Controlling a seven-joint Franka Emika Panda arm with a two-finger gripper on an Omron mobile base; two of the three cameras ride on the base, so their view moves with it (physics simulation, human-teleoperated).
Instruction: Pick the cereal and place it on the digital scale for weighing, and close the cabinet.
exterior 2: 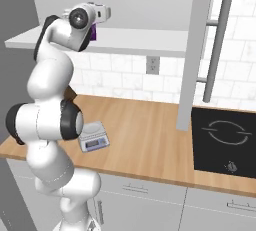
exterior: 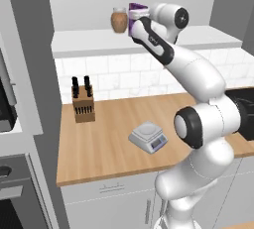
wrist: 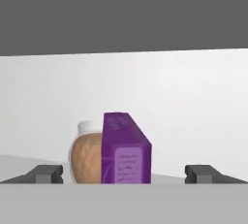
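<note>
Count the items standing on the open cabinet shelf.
2: the purple cereal box and, beside it, a brown jar partly behind it. Others could be hidden.

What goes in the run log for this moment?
phase: approach | hand: open, short of cereal | cereal: upright on cabinet shelf beside jar | digital scale: bare

A kitchen: wooden counter (exterior: 104, 143), knife block (exterior: 83, 101), seemingly a hob (exterior 2: 227, 142).

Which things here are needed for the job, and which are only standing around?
Needed: cereal, upright on the cabinet shelf; digital scale on the counter; gripper, open before the cereal.
Standing around: brown jar beside the cereal; knife block; cooktop; wall socket.
</note>
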